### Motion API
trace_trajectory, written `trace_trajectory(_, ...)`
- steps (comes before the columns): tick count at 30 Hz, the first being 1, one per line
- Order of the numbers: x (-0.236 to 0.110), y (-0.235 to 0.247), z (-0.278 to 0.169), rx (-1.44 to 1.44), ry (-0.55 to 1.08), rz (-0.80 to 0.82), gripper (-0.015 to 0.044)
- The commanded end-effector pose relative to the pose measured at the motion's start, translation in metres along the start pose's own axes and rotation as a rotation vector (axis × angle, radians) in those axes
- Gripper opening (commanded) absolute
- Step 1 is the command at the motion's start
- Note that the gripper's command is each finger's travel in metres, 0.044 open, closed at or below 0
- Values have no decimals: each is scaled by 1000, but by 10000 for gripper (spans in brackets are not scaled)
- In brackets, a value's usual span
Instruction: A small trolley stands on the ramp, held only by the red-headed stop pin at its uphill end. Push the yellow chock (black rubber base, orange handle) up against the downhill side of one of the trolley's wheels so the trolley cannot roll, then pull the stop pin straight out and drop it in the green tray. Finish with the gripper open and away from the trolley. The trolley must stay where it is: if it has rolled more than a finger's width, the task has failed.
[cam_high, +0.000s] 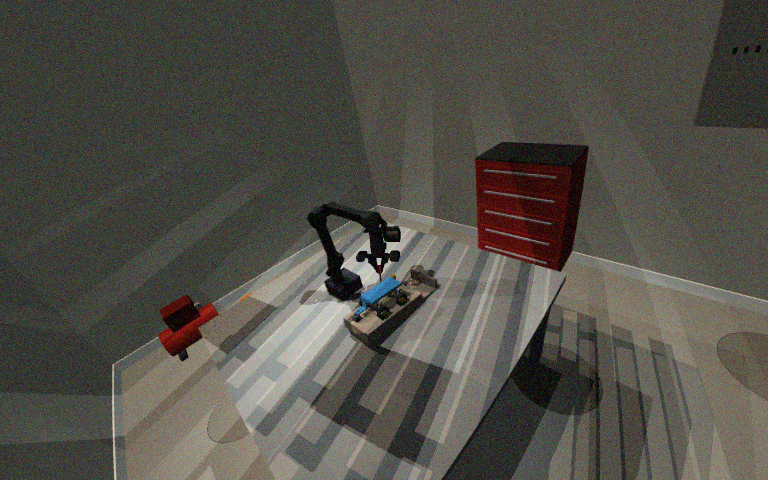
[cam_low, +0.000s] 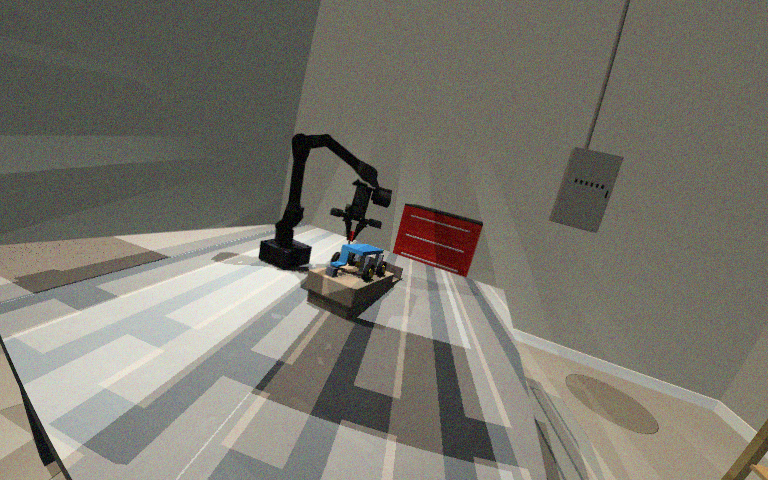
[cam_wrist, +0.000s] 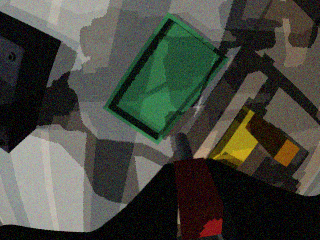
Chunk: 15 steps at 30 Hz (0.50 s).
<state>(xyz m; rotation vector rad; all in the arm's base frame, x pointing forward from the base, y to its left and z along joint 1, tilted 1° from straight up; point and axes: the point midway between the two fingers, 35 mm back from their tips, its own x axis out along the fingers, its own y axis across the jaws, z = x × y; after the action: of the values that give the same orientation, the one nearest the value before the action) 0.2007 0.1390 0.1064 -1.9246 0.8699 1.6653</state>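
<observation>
Worktop (cam_high: 317, 390) patterned in grey, white and tan bands, w/ light patches across it. Plain grey walls; red drawer cabinet (cam_high: 529, 203) against wall beyond ramp (cam_high: 390, 316); grey box (cam_low: 586, 189) on wall w/ conduit above. Red air compressor on floor beyond worktop, well apart from ramp. Trolley (cam_high: 379, 292) on ramp, chock (cam_wrist: 243, 140) near a wheel. Jaws clamped on pin (cam_wrist: 198, 200), lifted above trolley. Tray (cam_wrist: 167, 79) on worktop below pin, beside ramp.
</observation>
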Motion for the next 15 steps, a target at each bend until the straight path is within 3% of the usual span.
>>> trace_trajectory(1,1,2,0,-116,-25,-10,0)
trace_trajectory(15,1,3,-3,-538,-81,-78,0)
